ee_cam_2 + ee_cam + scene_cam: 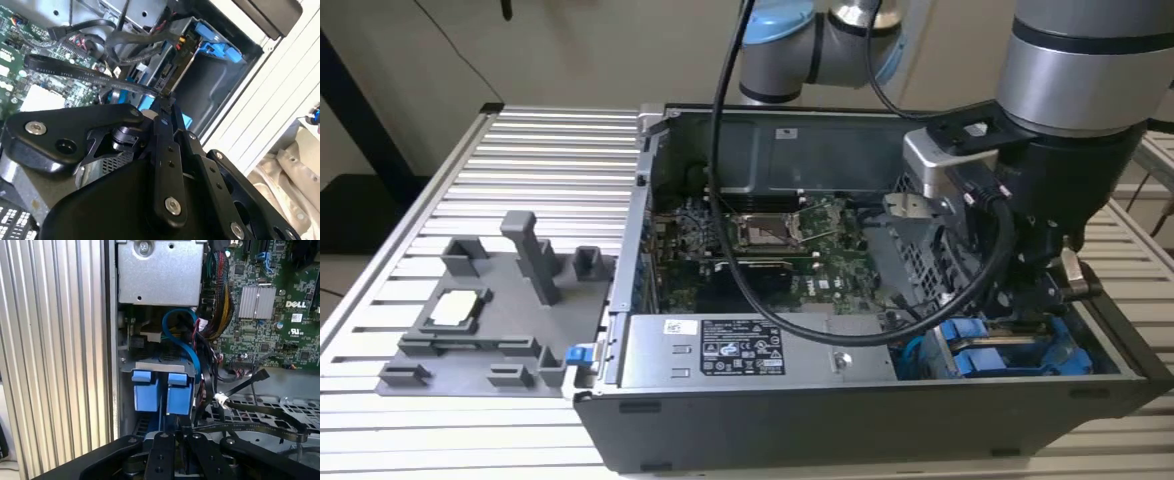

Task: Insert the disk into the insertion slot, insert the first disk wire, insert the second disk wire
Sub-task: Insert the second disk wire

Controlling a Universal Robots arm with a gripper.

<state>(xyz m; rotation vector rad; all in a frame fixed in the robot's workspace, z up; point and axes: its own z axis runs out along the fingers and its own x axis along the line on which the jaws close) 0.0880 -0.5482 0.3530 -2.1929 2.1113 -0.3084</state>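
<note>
Reaching into the open computer case (854, 400) at the exterior view's right, the gripper (1047, 290) is positioned just above the insertion slot (1014, 350). The disk (162, 395) is seen seated in that slot in the first wrist view, blue carrier tabs upward. The gripper fingers are nearly closed; a black cable (260, 426) lies beside them

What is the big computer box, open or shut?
Open. The computer case has no cover on top, so the green circuit board inside shows.
</note>
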